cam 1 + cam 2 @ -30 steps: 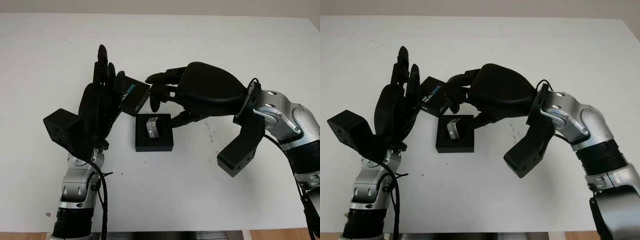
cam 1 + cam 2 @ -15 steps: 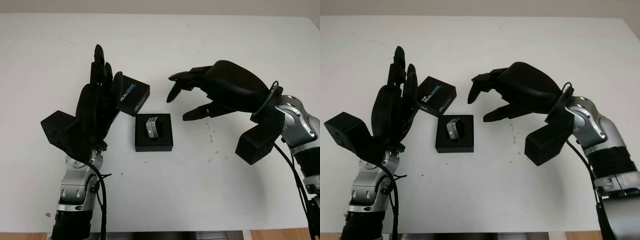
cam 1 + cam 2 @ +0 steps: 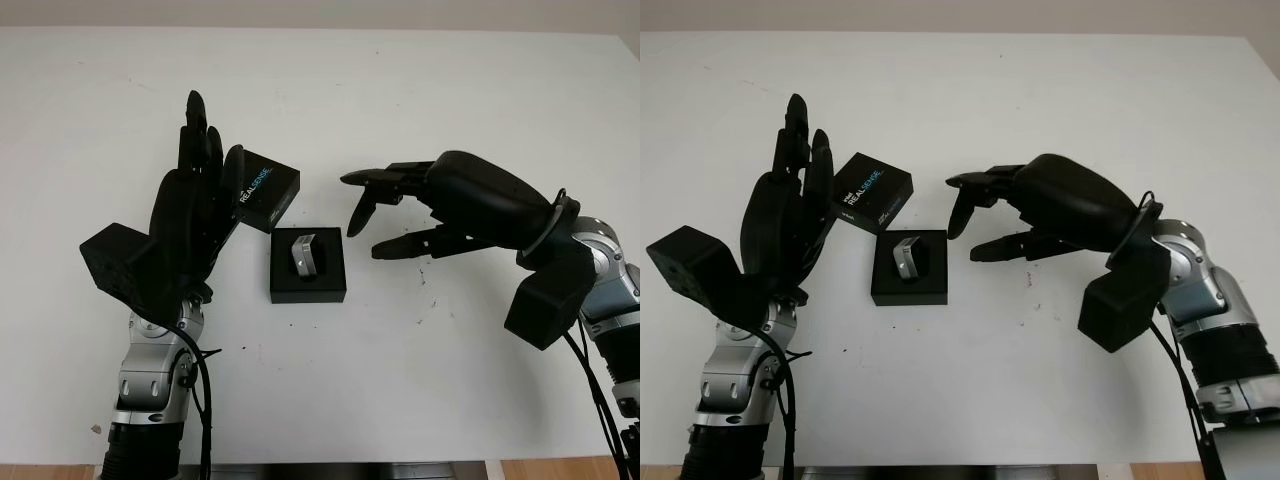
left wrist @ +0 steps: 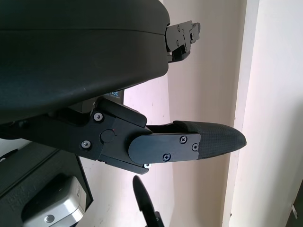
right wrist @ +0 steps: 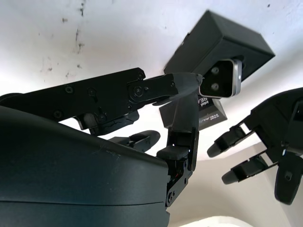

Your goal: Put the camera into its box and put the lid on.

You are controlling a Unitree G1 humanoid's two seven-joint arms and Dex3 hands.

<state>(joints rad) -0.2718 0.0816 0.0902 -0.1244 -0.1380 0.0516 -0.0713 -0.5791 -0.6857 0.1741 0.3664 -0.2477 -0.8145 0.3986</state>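
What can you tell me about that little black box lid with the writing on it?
The lid is a small square black piece, cardboard by the look of it, with white and blue lettering on top. It sits tilted, turned cornerwise, just behind and to the left of the open black box that holds the silver camera. It lies on the table, clear of the left hand. The open right hand hovers apart from it.
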